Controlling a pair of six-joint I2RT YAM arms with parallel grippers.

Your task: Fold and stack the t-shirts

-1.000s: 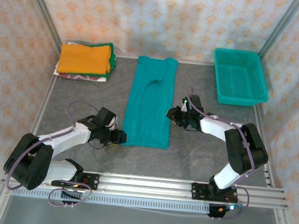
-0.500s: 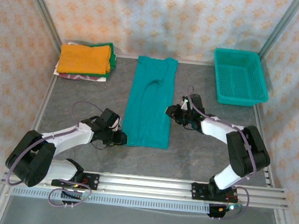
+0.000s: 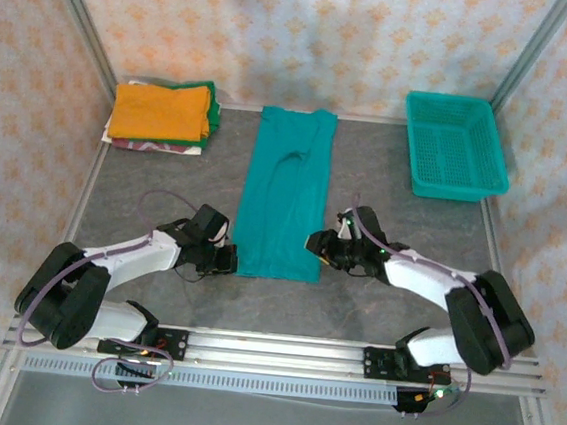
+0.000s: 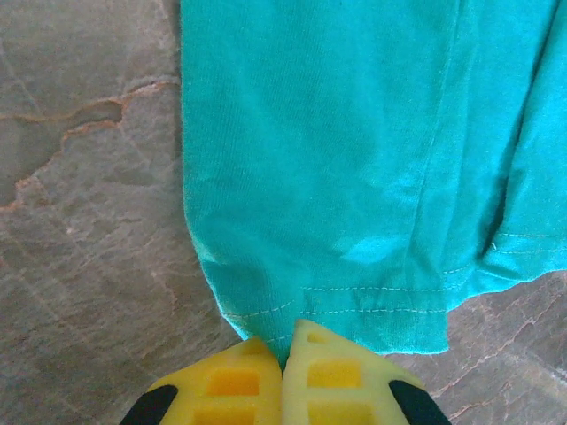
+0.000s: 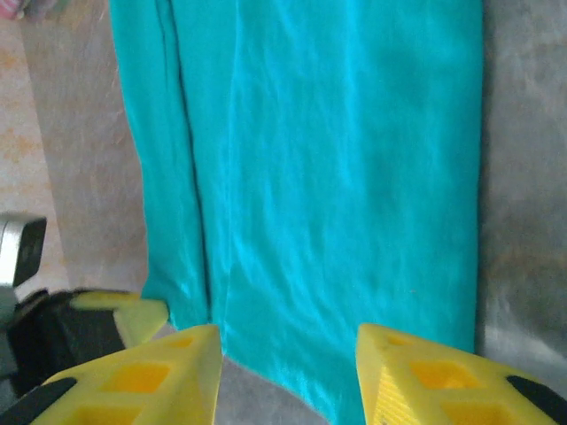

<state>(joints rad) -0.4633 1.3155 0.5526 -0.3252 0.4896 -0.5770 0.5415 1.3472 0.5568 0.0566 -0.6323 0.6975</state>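
The teal shirt (image 3: 285, 198) lies in a long strip at mid-frame, with the folded stack (image 3: 162, 112) at upper left. The left gripper (image 4: 283, 343) pinches the shirt's bottom hem tight. The right gripper (image 5: 285, 343) stands part-open at the opposite corner, holding nothing.

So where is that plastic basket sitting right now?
In the top view, the basket sits at the far right corner of the table, to the right of the spread teal shirt and apart from it.

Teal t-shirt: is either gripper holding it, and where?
Left gripper shut on the teal t-shirt at its bottom hem, near the left corner. Right gripper open, holding nothing.
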